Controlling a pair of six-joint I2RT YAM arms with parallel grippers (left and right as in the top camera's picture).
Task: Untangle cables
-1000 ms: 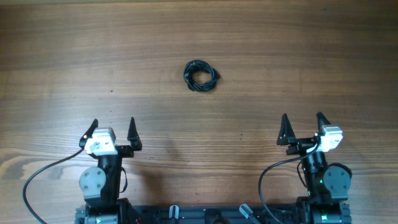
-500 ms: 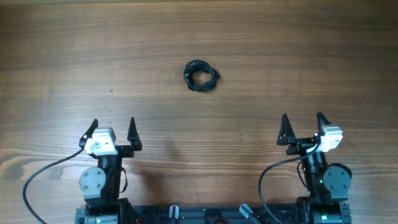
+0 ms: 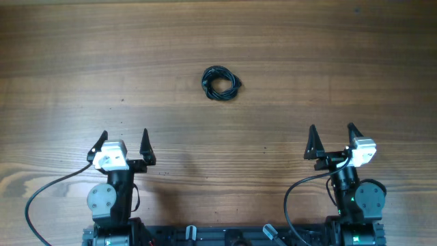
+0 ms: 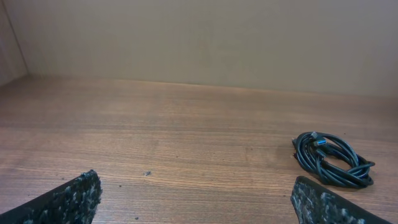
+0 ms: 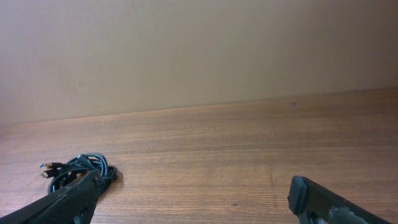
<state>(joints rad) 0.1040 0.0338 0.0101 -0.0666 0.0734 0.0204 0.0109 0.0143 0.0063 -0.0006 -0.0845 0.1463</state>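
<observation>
The cables [image 3: 221,83] lie in one small coiled bundle on the tabletop [image 3: 355,48], well ahead of both hands. They are forward and to the right of the left hand [image 3: 124,134], and forward and to the left of the right hand [image 3: 331,128]. Both hands are spread wide and hold nothing. The bundle looks light, thin and limp, so it would likely slide or lift whole under a single pinch. One hand should probably take the coil's outer strand and the other a plug end [image 4: 318,142], then ease them apart.

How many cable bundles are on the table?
1. The bundle lies on the table, ahead of and between the left gripper and right gripper, touching neither. Its cord count cannot be told.
</observation>
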